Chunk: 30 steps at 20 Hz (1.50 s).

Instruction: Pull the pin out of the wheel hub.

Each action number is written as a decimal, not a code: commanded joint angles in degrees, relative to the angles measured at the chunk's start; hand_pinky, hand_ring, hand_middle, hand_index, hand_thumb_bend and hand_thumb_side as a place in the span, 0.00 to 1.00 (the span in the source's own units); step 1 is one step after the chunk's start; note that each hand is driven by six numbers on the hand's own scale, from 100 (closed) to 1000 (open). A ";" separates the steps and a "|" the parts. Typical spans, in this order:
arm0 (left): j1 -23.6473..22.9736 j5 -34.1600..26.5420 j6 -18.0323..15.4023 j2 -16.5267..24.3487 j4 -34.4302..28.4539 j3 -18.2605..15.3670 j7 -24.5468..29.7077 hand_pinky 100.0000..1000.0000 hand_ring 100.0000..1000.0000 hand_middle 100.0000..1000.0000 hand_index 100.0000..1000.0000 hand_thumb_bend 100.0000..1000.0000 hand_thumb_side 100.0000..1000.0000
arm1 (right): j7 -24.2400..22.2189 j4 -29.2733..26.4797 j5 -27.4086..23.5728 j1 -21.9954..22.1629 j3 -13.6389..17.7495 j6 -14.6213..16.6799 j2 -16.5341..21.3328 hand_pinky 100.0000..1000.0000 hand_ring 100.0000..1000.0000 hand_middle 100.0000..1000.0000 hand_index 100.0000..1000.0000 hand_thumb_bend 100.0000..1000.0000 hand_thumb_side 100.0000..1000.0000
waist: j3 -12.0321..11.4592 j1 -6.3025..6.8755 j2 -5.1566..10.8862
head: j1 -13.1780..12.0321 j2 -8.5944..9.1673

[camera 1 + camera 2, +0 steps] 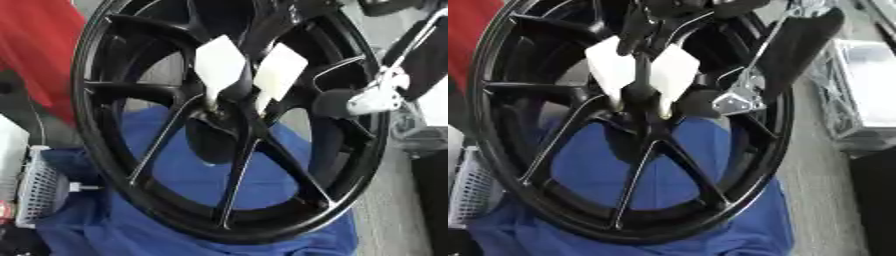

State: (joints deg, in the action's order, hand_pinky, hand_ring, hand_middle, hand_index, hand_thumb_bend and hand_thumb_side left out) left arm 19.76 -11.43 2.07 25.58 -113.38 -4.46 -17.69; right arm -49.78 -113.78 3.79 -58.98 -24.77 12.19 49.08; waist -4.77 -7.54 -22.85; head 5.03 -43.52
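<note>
— Nearest the camera, what fills the view?

— Blue cloth (175, 220), bunched along the bottom, with a black wheel (105, 165) lying flat on it. Thin spokes fan down from the hub (229, 117) to the rim, and the cloth shows through the gaps.

— And the pins?

— Two white, diamond-shaped tags stick up out of the hub side by side. The left pin (219, 65) and the right pin (278, 72) each narrow to a stem that goes down into the hub. Both are seated there, close together but not touching.

— Which hand is working?

— The right hand (378, 97), coming in from the upper right. Its silver-white part sits just beside the right pin, against the spokes, apart from the tag itself. I cannot tell whether its fingers are curled or straight. In the right eye view something dark hangs above the two tags, too unclear to name.

— Anything else around?

— A white mesh basket (39, 185) at the left edge beside the wheel, a red surface (35, 45) behind it at upper left, and a grey floor (394, 210) to the right.
</note>
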 commanded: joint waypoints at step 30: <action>1.51 -0.01 0.00 -0.04 -1.22 -0.18 0.51 0.73 0.67 0.56 0.70 0.34 0.53 | 2.53 4.43 7.85 0.14 -0.32 -0.27 -0.14 0.86 0.82 0.67 0.67 0.23 0.21 | -1.20 0.43 -0.69 | 1.55 2.17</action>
State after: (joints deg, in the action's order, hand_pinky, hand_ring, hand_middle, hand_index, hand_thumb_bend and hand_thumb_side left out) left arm 20.67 -11.43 2.14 25.08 -113.38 -4.46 -17.29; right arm -47.58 -109.49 11.09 -58.35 -25.82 11.83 48.13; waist -5.97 -7.53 -24.47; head 6.64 -41.68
